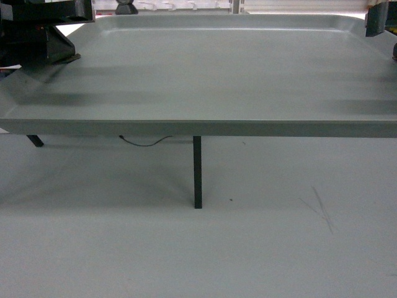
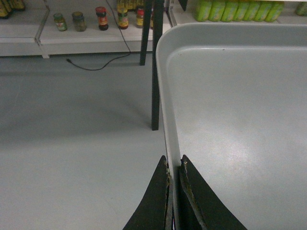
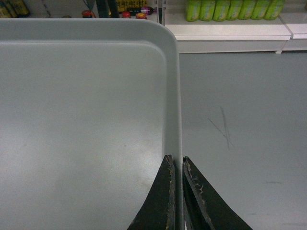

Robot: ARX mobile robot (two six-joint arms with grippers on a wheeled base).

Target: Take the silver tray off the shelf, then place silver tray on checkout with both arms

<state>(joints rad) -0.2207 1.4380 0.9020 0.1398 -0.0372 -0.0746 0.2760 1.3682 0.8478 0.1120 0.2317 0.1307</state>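
Silver tray (image 1: 211, 74) held level in the air above grey floor (image 1: 186, 248), a thin black post and a cable beneath it. Left gripper (image 2: 174, 165) pinches the tray's left rim, one blade each side of the lip, clamped tight. Right gripper (image 3: 176, 163) does the same on the right rim, blades pressed together on the edge. Tray surface bare, matte, rounded corners showing in both wrist views. Under the tray, a thin black post (image 1: 198, 172) stands on the floor; a black cable (image 2: 98, 61) trails near it. Farther back, low white shelf (image 3: 225, 33) carries green bottles (image 3: 230, 9); jars (image 2: 79, 20) sit on the shelf further left.
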